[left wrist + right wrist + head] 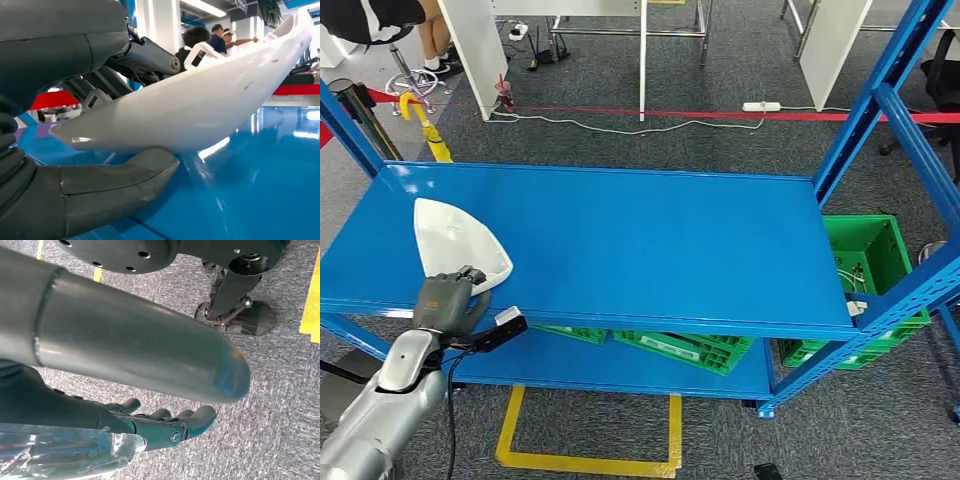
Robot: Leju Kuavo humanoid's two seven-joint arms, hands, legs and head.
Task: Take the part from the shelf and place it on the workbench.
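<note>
A white, shallow, wedge-shaped part [456, 240] lies on the left end of the blue shelf [644, 240], its broad end toward the front edge. My left hand [448, 300] grips that end from the front. In the left wrist view the thumb [113, 190] lies under the part [211, 100] and the dark fingers [147, 55] lie over its rim, with that end slightly off the shelf surface. My right hand [162, 425] hangs over grey carpet, its fingers loosely apart and holding nothing.
Blue uprights [878, 90] frame the right end of the shelf. Green crates [690, 345] sit on the lower level, and another crate [867, 265] stands at the right. Yellow floor tape [584, 462] lies in front. A person's legs [433, 35] are at the far left.
</note>
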